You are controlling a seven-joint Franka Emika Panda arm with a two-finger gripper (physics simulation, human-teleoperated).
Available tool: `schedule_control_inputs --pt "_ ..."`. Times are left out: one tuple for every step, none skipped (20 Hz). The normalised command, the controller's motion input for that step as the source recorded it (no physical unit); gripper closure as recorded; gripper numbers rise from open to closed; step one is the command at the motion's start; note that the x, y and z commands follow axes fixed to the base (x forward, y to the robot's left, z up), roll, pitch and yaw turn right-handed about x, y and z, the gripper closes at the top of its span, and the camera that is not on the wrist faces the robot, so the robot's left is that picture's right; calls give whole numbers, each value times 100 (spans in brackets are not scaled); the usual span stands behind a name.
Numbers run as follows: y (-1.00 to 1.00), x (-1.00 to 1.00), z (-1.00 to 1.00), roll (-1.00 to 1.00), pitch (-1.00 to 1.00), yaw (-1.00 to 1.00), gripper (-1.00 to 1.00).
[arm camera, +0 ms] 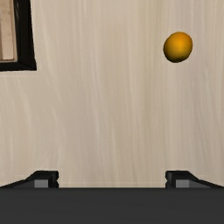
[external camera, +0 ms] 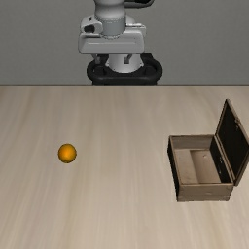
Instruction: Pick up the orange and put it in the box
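Observation:
The orange [external camera: 66, 154] lies on the wooden table toward the exterior view's left. A dark wooden box [external camera: 204, 193] sits at the exterior view's right with its lid [external camera: 231, 141] raised, and nothing shows inside it. My gripper [external camera: 112, 41] hangs high near the robot's base, far from both. In the wrist view the gripper [arm camera: 112, 179] is open, its fingertips wide apart with nothing between them. The orange [arm camera: 178, 46] lies well ahead of the fingers and off to one side. A corner of the box [arm camera: 26, 35] shows on the opposite side.
The light wooden table [external camera: 126, 126] stretches bare between orange and box. The robot's black base [external camera: 124, 70] stands at the table's far edge, in front of a grey wall.

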Motion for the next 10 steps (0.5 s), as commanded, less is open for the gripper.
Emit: schedule_control_inputs --pt "-100 0 0 0 0 0 -100" --pt "-100 0 0 0 0 0 -100" --pt "-100 0 0 0 0 0 -100" --pt "-100 0 0 0 0 0 -100" --pt "-100 0 0 0 0 0 -100" --pt "-100 0 0 0 0 0 -100" --pt "-100 0 0 0 0 0 -100" --pt "-100 0 0 0 0 0 -100" --pt "-100 0 0 0 0 0 -100" --pt "-100 0 0 0 0 0 -100"
